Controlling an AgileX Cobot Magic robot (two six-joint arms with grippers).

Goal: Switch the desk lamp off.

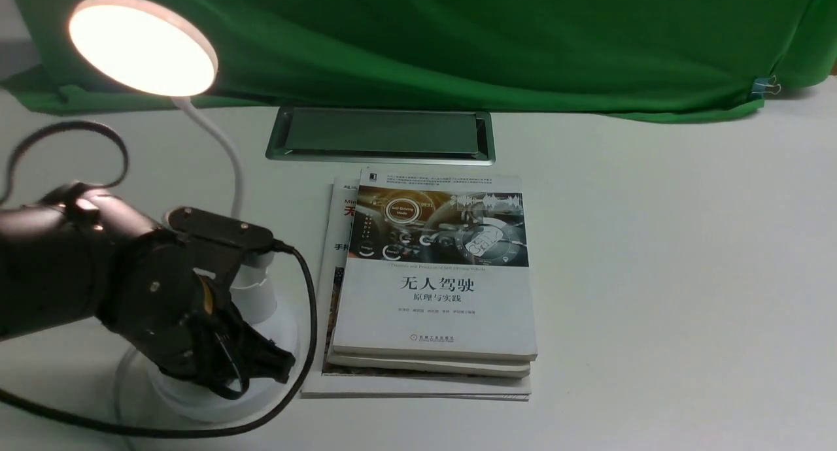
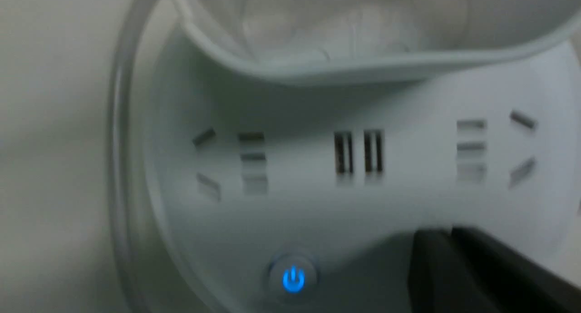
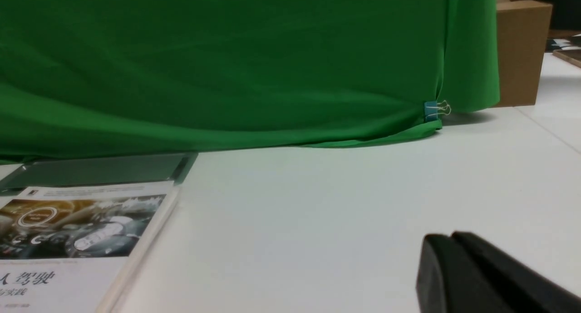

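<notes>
The white desk lamp [image 1: 225,392] stands on the left of the table [image 1: 621,274]. Its flat round head glows bright on a thin bendy neck. Its round base has plug holes, a cup, and a button [image 2: 293,277] with a blue light. The left gripper [image 2: 442,236] is over the base, its tips pressed together. The right gripper's [image 3: 447,240] tips are together too. Books [image 1: 435,307] lie beside the lamp.

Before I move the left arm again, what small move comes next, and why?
I'd probably ease the left gripper slightly aside to check beneath it. The desk lamp is lit, and the shut jaws sit beside the blue-lit power button, not over it, hiding part of the base; whether another control lies there, I can't tell.
</notes>
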